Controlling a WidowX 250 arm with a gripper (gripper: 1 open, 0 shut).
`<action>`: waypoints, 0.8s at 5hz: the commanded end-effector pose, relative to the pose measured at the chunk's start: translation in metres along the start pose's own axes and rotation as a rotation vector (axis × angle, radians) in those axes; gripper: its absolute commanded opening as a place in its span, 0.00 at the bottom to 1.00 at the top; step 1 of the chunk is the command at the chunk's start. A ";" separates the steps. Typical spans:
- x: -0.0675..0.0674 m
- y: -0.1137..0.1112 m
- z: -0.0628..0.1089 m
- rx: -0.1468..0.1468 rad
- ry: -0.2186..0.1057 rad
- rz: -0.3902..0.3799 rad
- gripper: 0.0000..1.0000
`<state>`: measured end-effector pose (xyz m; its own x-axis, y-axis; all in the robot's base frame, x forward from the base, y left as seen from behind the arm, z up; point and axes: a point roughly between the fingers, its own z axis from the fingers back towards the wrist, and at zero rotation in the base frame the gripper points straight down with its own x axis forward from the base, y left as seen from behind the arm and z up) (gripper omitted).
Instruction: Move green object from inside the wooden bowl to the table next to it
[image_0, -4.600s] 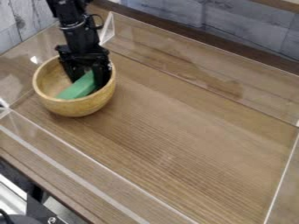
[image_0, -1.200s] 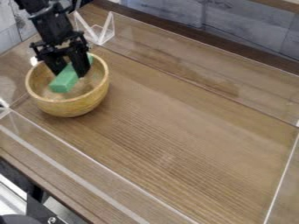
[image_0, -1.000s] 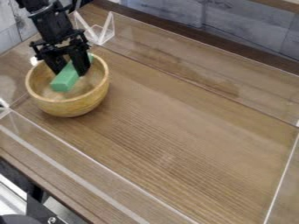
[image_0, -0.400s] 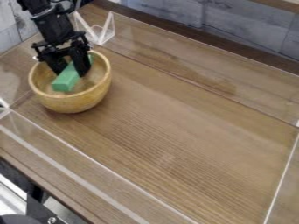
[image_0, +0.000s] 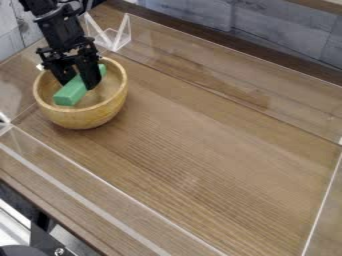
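The wooden bowl (image_0: 94, 112) sits at the left of the table (image_0: 214, 140). Inside it the green object (image_0: 70, 93), a small bright green block, lies across the bowl. My black gripper (image_0: 76, 76) reaches steeply down into the bowl from above. Its two fingers (image_0: 60, 72) straddle the block's middle and are closed on it. The block's lower end is still within the bowl's rim.
Clear acrylic walls (image_0: 160, 215) edge the tabletop along the front, left and back. Bare wood-grain surface stretches to the right of the bowl. A small clear bracket (image_0: 120, 35) stands at the back wall just behind the arm.
The gripper has rolled slightly about its own axis and the green block has turned with it. The hand has stayed in place over the bowl.
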<state>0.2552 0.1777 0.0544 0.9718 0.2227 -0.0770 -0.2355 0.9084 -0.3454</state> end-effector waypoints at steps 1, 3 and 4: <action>0.006 -0.006 0.026 0.046 -0.086 0.007 0.00; 0.012 -0.010 0.029 0.049 -0.093 0.017 0.00; 0.016 -0.009 0.034 0.052 -0.089 -0.002 0.00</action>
<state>0.2646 0.1793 0.0659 0.9643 0.2571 -0.0632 -0.2632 0.9054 -0.3331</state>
